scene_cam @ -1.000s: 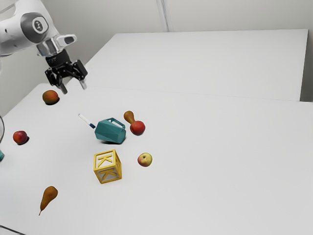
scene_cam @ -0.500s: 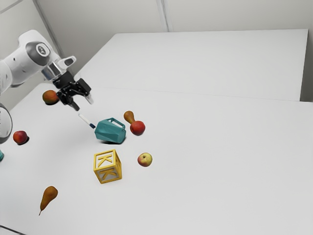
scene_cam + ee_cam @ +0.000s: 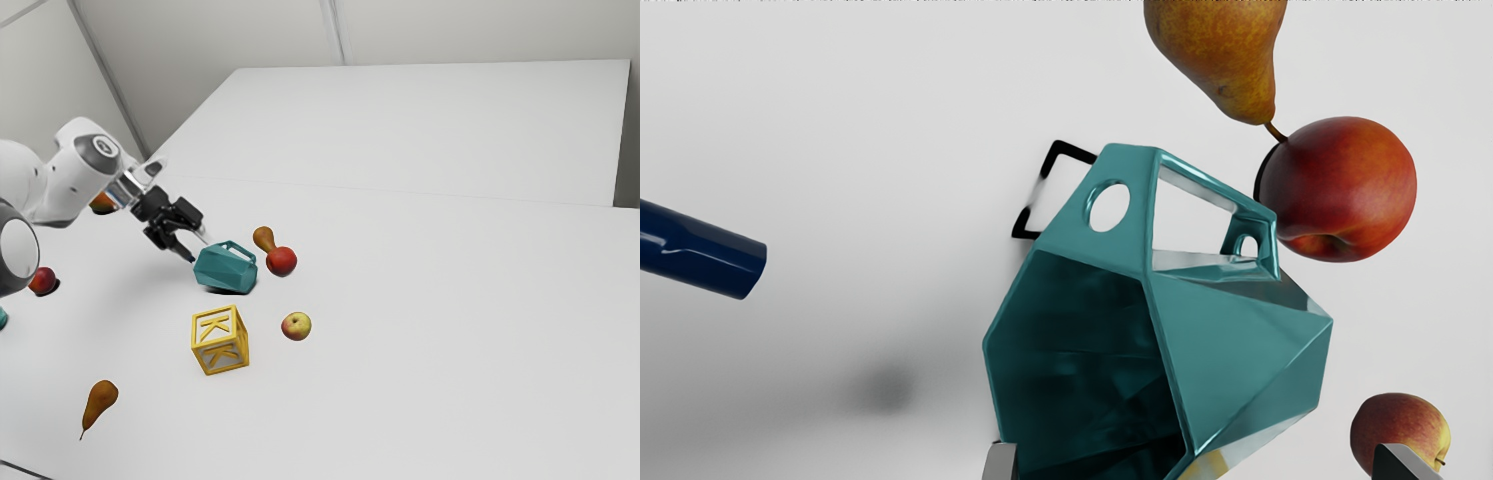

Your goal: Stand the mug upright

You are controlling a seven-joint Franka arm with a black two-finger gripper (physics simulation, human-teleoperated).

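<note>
Hangs with jaws apart by the mouth of the tipped-over faceted teal mug, with its long axis leading away from the arm.

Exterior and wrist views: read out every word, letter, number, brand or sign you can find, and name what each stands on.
"K": on the upper face of the yellow-framed block.
"K": on the same block's side face below it.
Too small to read: the round mark on the white arm.
No lettering that I can make out on the teal mug.
</note>
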